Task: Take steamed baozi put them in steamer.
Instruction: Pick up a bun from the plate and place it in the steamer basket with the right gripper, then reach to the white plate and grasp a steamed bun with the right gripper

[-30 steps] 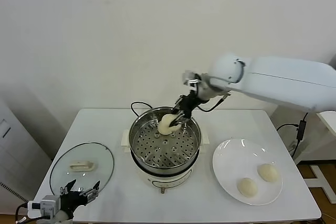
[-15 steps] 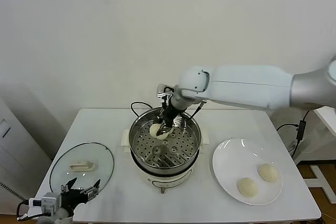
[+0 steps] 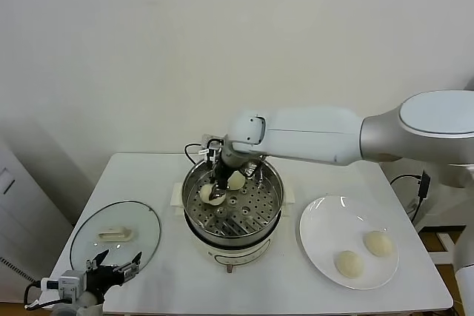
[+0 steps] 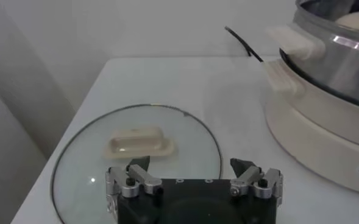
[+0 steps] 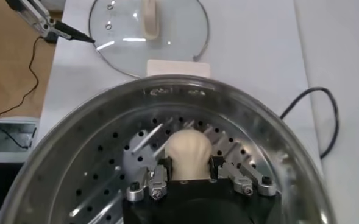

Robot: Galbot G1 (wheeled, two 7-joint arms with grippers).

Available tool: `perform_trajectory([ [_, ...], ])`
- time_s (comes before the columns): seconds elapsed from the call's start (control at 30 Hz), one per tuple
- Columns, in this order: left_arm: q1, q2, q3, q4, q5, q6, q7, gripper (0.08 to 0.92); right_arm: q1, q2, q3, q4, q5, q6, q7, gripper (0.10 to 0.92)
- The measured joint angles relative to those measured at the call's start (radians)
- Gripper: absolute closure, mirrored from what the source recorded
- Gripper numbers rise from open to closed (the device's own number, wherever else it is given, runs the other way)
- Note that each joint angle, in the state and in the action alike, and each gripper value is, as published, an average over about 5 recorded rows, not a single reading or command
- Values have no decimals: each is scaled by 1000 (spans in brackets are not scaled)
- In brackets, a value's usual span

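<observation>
The steamer (image 3: 231, 232) stands mid-table; it also shows in the right wrist view (image 5: 167, 92) and the left wrist view (image 4: 334, 58). My right gripper (image 3: 215, 189) reaches down into it from the right, shut on a cream-white baozi (image 3: 207, 194) held just above the left part of the perforated tray (image 5: 106, 176). The bun (image 5: 188, 149) sits between the jaws of that gripper (image 5: 188, 165). A second baozi (image 3: 236, 180) lies in the steamer behind the gripper. Two more baozi (image 3: 349, 264) (image 3: 378, 243) lie on the white plate (image 3: 326, 231).
The glass lid (image 3: 111, 236) with a white handle lies flat at the table's front left, also in the left wrist view (image 4: 136, 143). My left gripper (image 3: 115, 267) is parked open at its front edge (image 4: 191, 165). A black cord (image 5: 325, 115) runs behind the steamer.
My right arm has swung left and lowered into the steamer, carrying the baozi from the back centre to the left side of the tray. The left arm has not moved.
</observation>
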Motion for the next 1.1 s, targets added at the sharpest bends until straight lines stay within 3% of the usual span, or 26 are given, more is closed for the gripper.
perform_trajectory([
  [0.17,0,-2,0,1,0,-1,0,177,-7,5,5,-10,1,-2,7,570],
  [0.6,12,-2,-9,-10,0,-1,0,177,85,-82,2,39,8,16,-67,228],
  [1.1,27,-1,-16,-23,-2,-5,1,177,285,-482,-139,147,-225,166,-337,203],
])
